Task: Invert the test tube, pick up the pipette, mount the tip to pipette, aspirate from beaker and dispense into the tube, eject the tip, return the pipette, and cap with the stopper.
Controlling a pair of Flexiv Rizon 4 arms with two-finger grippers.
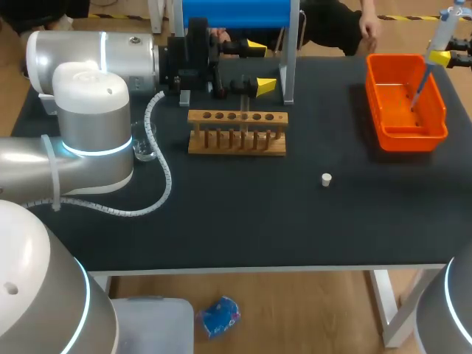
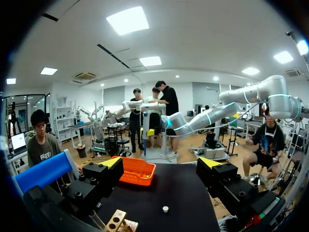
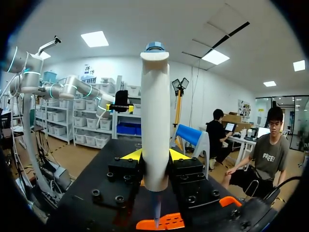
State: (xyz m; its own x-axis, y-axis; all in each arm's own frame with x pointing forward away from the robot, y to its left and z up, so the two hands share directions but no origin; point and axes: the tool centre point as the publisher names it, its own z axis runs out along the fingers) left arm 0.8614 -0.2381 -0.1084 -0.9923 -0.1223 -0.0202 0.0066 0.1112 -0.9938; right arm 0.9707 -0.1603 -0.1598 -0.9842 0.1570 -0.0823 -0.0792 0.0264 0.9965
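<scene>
Head view: your left gripper point(image 1: 259, 66) sits upper middle, fingers spread wide, just behind the wooden rack point(image 1: 237, 134). The stopper point(image 1: 327, 179) lies alone right of centre on the tabletop point(image 1: 295, 228). Upper right, your right gripper point(image 1: 445, 57) clamps the pipette point(image 1: 436, 35), its thin lower end pointing down over the orange bin point(image 1: 407, 137).

Left wrist view: fingers apart, nothing between them, bin and stopper ahead.

Right wrist view: both fingers pinch the pipette upright, bin beneath.
</scene>
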